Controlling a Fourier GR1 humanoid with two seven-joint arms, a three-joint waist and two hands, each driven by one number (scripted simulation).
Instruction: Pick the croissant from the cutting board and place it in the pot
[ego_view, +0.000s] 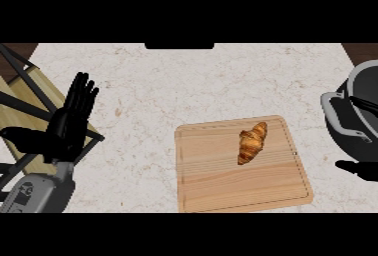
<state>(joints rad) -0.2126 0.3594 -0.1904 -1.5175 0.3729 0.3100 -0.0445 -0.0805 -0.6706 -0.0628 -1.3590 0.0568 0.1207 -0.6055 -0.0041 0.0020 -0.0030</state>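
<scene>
The croissant (252, 143), lying on the cutting board (244, 187), looks light, soft and flaky, best taken gently across its thick middle; the left hand (70, 117) rests open, while the state of the right hand (360, 170) I cannot tell.

The left hand (65, 125) is matt black, with long, slender fingers (81, 92) and a thick black thumb. Its forearm (38, 192) is a smooth light-grey casing bearing a dark round marking. Of the right hand (359, 170), only the black thumb and, above it, dark fingertips over the pot show at the picture's right edge.
</scene>
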